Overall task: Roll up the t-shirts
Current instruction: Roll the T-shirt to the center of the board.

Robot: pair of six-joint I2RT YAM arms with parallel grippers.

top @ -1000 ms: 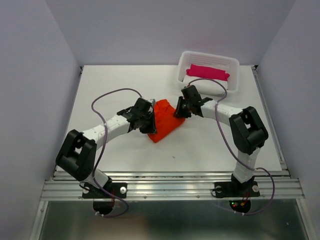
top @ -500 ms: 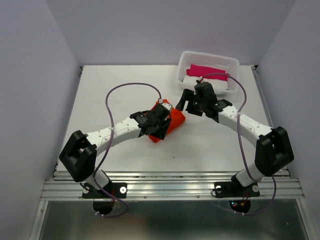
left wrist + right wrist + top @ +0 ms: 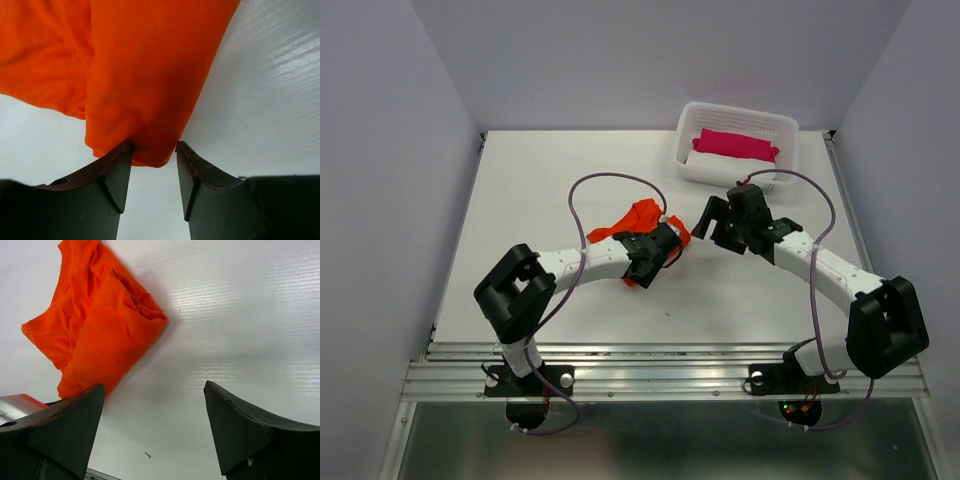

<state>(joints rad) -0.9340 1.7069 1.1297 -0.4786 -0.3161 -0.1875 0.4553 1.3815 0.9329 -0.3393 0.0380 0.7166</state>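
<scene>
The left claw [image 3: 154, 156] is part open at the end of the plain orange-red t-shirt [image 3: 145, 65] of thin soft cloth. The wrist view shows its two dark fingers [image 3: 118, 172] a little apart, with a rounded end of the cloth between them. The rest of the garment spreads away in front of this claw and to its left, lying on the white counter [image 3: 550, 180].

From above, the t-shirt [image 3: 634, 215] sits bunched and creased just behind and beside the left claw [image 3: 667, 245], not in a tidy roll.

The right claw [image 3: 154, 390] is released, its jaws wide apart with nothing between them, only bare counter. It hangs near the garment without touching it. In its own view the t-shirt [image 3: 97, 332] lies ahead and to the left of the claw. Beyond the right claw [image 3: 716, 222] stands a white perforated plastic basket [image 3: 782, 130] with a pink rolled cloth [image 3: 735, 144] inside.

The step in hand looks like gathering or repositioning the garment, and no even roll has formed yet. The next move probably calls for the free right claw to come in and take or pin a second edge. The thin cloth could then be drawn taut and turned over itself evenly. If only one claw grips, it is likely to sag and bunch.
</scene>
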